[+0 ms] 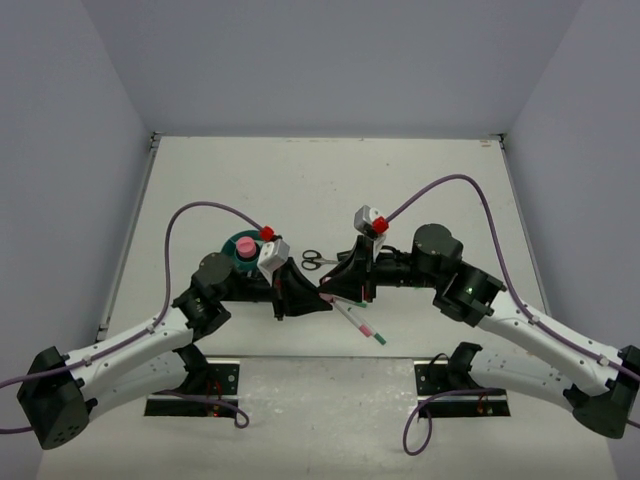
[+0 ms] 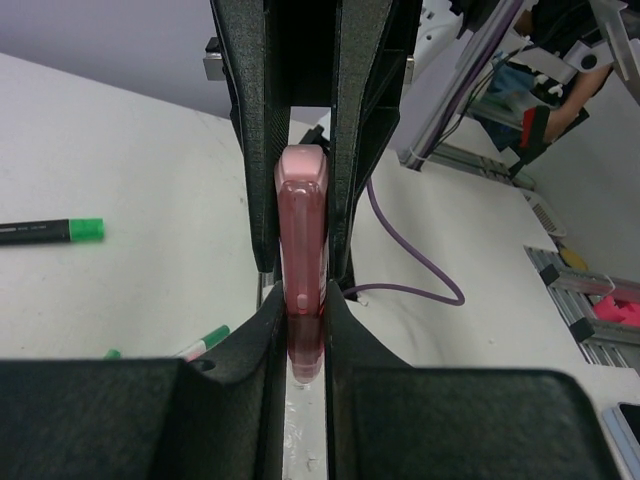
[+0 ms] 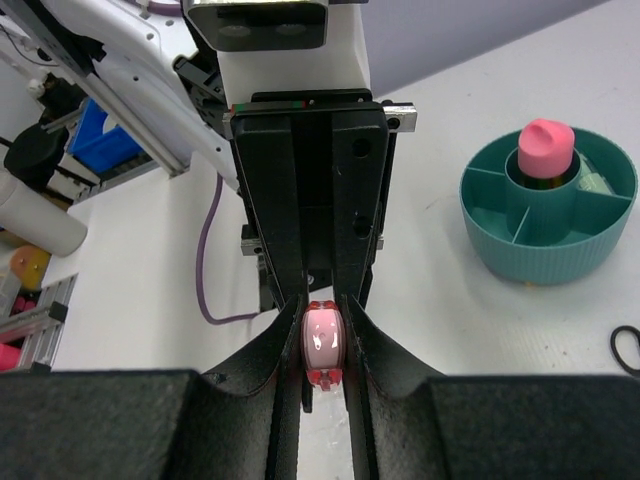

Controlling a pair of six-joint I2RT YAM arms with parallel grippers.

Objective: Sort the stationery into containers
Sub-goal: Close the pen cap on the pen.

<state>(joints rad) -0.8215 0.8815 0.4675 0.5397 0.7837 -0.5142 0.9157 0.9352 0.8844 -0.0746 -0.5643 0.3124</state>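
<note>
My two grippers meet tip to tip above the table's middle. The left gripper (image 1: pixel 316 293) (image 2: pixel 305 325) and the right gripper (image 1: pixel 336 285) (image 3: pixel 322 345) are both shut on one translucent pink pen (image 2: pixel 302 230) (image 3: pixel 322 340), each at one end. The round teal organizer (image 1: pixel 226 243) (image 3: pixel 500 250) stands behind the left wrist, with a pink tube (image 1: pixel 245 247) (image 3: pixel 546 150) upright in its centre cup. Black-handled scissors (image 1: pixel 318 261) lie just behind the grippers. Thin white pens (image 1: pixel 364 324) lie under them. A green-capped black highlighter (image 2: pixel 55 231) lies on the table.
A white pen with a green end (image 2: pixel 205 342) lies by my left fingers. A pale item (image 3: pixel 596 184) lies in one organizer compartment. Purple cables loop over both arms. Grey walls close the table at the left, back and right.
</note>
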